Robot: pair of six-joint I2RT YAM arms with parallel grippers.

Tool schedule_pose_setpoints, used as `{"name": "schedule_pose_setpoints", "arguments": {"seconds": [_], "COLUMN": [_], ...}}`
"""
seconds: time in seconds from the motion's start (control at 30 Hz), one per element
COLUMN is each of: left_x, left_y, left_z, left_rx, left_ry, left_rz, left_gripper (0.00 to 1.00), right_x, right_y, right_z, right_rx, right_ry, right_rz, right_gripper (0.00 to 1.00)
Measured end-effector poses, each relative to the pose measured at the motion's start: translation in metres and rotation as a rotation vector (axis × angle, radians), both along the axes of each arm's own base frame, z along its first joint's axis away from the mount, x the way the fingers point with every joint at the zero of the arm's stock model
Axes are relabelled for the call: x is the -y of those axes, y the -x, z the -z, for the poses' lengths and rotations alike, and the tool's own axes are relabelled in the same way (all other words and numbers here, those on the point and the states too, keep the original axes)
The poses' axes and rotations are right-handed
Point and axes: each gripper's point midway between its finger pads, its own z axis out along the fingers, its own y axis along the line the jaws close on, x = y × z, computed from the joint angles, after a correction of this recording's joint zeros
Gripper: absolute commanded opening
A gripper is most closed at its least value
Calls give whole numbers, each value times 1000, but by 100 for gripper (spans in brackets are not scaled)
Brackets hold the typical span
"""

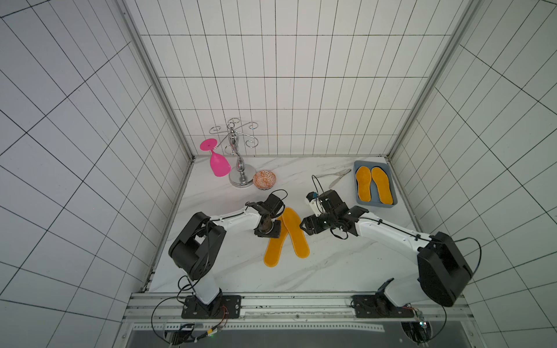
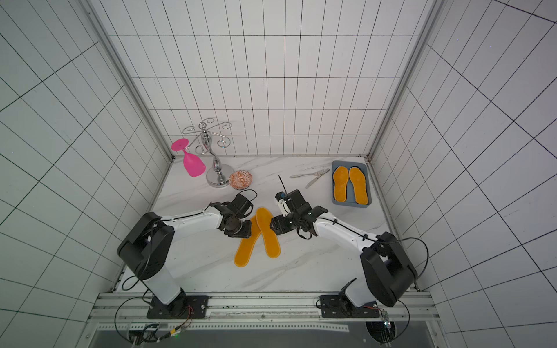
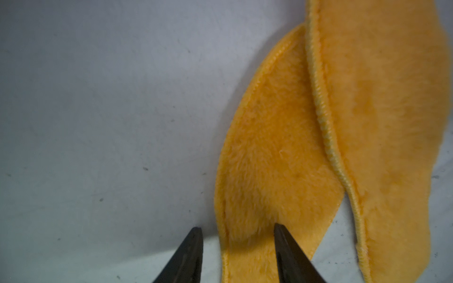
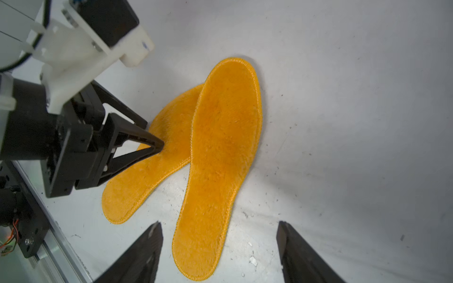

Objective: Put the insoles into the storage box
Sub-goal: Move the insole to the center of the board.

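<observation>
Two orange insoles lie crossed mid-table: the upper insole (image 1: 297, 233) (image 4: 220, 159) overlaps the lower insole (image 1: 272, 251) (image 3: 274, 152). My left gripper (image 3: 236, 229) (image 1: 271, 231) points down, open. It straddles the lower insole's rim, with one fingertip (image 4: 158, 144) on the fleece and the other on the table. My right gripper (image 4: 219, 225) (image 1: 304, 226) is open, its jaws wide in the air above the upper insole, not touching it. Two more orange insoles (image 1: 373, 184) lie side by side in the blue-grey storage box (image 1: 376, 206) at the back right.
A fork and knife (image 1: 336, 175) lie just left of the box. At the back left are a small orange patterned bowl (image 1: 264, 180), a chrome glass rack (image 1: 239, 168) and a pink goblet (image 1: 218, 161) hanging upside down from it. Tiled walls close three sides.
</observation>
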Motion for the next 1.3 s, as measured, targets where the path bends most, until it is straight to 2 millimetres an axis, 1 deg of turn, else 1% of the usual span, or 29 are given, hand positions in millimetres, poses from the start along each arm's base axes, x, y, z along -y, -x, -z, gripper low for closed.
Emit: {"name": "schedule_pose_setpoints", "arguments": {"seconds": [0.1,0.33,0.5,0.6,0.8,1.07,1.3], "left_x": [-3,-6,-6,-6,-8,-8,-9], "left_y": [-1,-1,-1,-1,-2,-5,-6], "left_z": [0,1,2,2,4,5,5], "left_rx": [9,27,32,34,47,72,76], "left_ry": [-15,-38,-44,-46,-71,-129,-133], "left_rz": [-3,-2,0,3,22,44,43], "left_gripper": [49,49,49,49,49,48,48], "right_x": [-8,-20,-27,-26,-22,-12,5], "right_y": [10,38,50,50,41,31,29], "right_z": [12,42,62,71,74,74,74], "right_rx": [33,97,132,154,204,246,238], "right_ry": [16,58,102,130,155,203,244], "right_rz": [-52,-179,-245,-248,-213,-147,-69], "right_gripper": [71,67,62,58,55,55,55]}}
